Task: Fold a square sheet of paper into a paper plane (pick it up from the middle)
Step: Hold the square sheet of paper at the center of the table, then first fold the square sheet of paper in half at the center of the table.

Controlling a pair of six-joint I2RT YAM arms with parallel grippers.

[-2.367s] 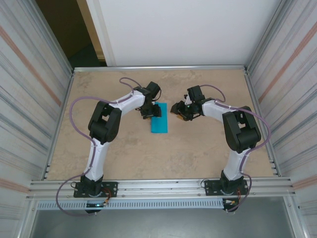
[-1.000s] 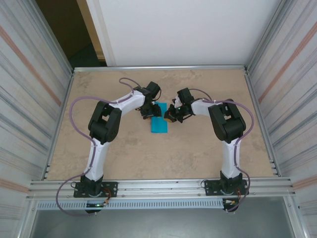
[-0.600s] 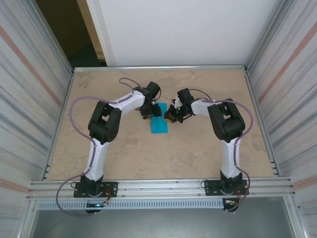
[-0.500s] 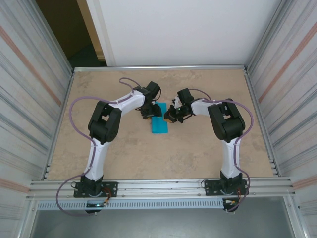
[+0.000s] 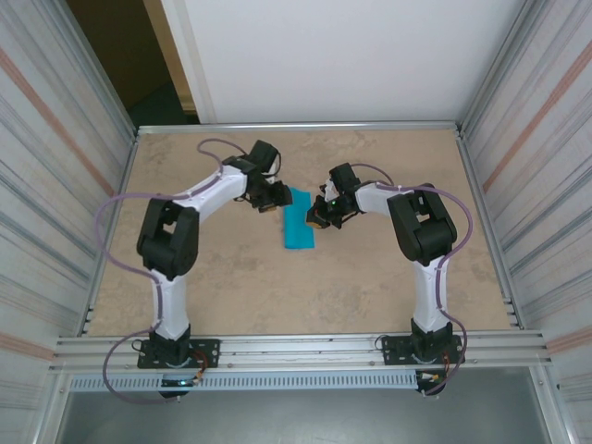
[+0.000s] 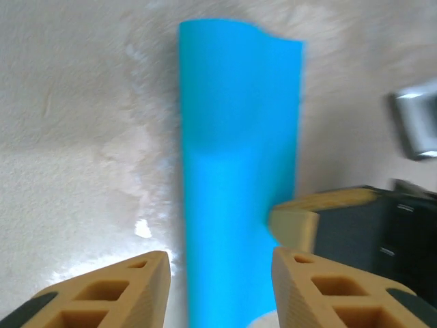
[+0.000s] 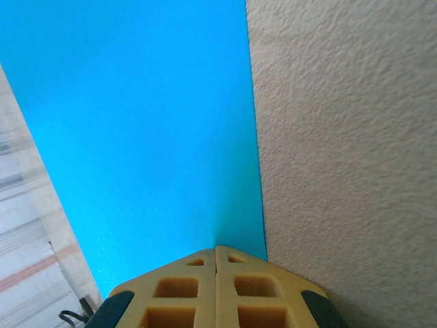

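At paper [image 5: 298,227] right edge: right gripper [image 7: 216,249] clenched.
Left of paper: left gripper [image 6: 218,272] spread.
Handling: thin, floppy (probably slippery); pinch mid-edge.

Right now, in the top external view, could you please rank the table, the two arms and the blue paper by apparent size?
1. table
2. left arm and right arm: too alike to rank
3. sheet of paper, folded narrow, smallest

Nothing for you to read here: the square sheet of paper [image 7: 136,123] looks plain, and the blurry left wrist view may be hiding tiny print.
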